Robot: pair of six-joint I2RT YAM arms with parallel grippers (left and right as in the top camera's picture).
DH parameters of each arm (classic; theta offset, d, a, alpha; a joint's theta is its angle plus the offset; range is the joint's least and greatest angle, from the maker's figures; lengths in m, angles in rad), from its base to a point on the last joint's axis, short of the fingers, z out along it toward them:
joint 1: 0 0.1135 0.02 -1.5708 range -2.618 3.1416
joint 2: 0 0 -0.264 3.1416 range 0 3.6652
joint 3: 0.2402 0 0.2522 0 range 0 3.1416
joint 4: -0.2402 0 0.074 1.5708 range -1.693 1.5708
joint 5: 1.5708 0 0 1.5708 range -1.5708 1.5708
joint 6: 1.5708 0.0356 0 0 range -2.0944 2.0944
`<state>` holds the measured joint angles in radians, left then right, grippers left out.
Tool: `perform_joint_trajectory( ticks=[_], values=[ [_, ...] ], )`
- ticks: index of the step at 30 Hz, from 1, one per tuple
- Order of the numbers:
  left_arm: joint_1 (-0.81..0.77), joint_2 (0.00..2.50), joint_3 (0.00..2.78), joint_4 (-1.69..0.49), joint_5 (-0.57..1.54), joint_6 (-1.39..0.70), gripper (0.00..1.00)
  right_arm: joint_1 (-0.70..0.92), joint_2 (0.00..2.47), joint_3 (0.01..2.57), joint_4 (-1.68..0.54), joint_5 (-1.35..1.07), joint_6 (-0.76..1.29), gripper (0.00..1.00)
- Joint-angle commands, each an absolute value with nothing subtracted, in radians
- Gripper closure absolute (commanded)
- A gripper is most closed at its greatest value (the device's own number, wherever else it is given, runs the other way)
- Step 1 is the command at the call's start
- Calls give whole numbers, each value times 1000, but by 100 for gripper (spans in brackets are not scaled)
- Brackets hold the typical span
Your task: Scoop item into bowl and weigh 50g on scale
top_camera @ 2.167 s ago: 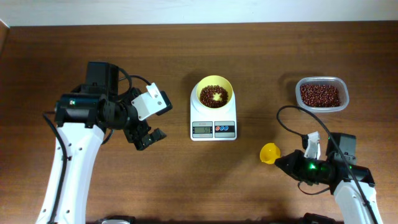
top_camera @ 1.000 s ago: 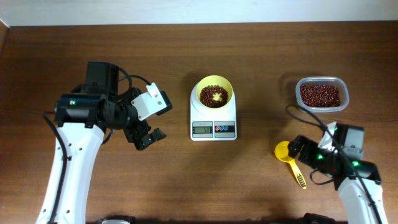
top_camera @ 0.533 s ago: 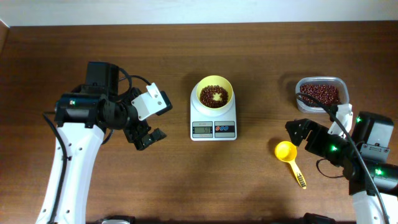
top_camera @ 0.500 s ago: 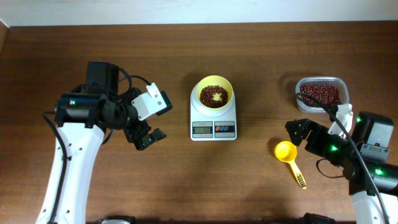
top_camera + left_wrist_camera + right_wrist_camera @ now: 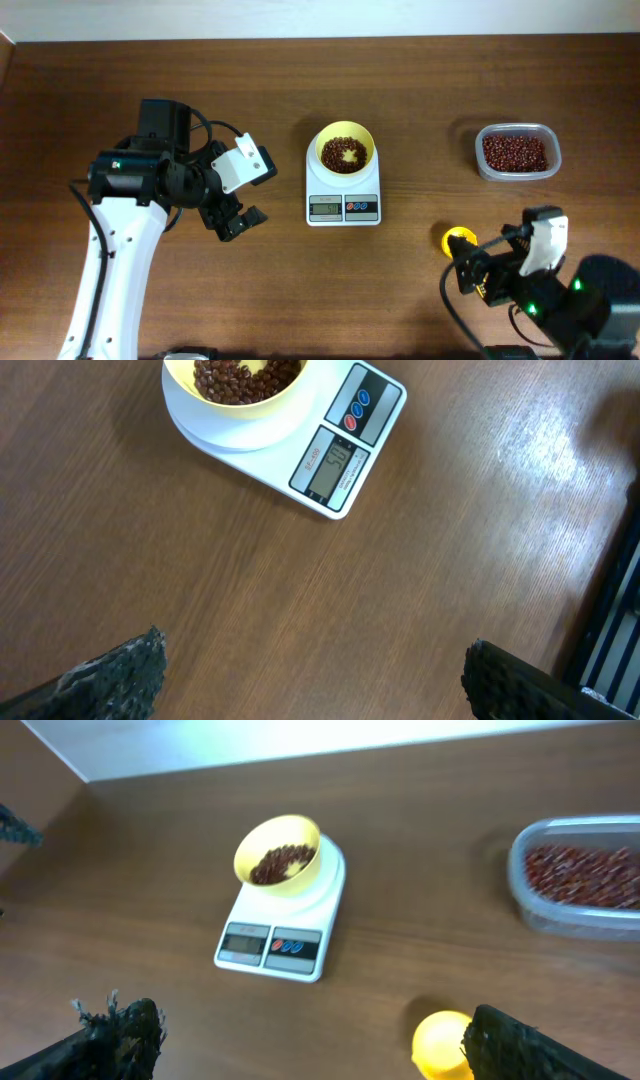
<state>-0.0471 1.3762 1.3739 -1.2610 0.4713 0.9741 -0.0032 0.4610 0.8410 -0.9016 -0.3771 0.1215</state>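
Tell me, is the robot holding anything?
Nothing. The left end effector and right end effector are both open; the yellow scoop lies on the table.

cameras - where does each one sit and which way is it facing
Overhead: fixed above the table, looking straight down; left arm and right arm show.
Left wrist: on the left arm, looking down at scale and bowl; open left pincer, fingers in the bottom corners.
Right wrist: on the right arm, looking across the table past the scoop to the clear container; open right pincer likewise.
Shared: all three see the bowl of beans on the scale.
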Motion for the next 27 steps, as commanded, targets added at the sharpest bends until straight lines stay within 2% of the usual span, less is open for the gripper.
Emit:
perform_joint_trajectory(
  ticks=[1, 4, 11, 27],
  values=[
    [-47, 1364, 1388, -1262, 489, 989, 1, 7, 380, 769, -871, -297, 112, 1],
    [-47, 1364, 1388, -1262, 489, 989, 1, 7, 221, 603, -690, -276, 112, 1],
    [-47, 1364, 1388, -1262, 489, 989, 1, 21, 43, 418, -456, -211, 108, 1],
    [-47, 1364, 1388, -1262, 489, 989, 1, 20, 4, 359, -310, -171, 56, 1]
  ],
)
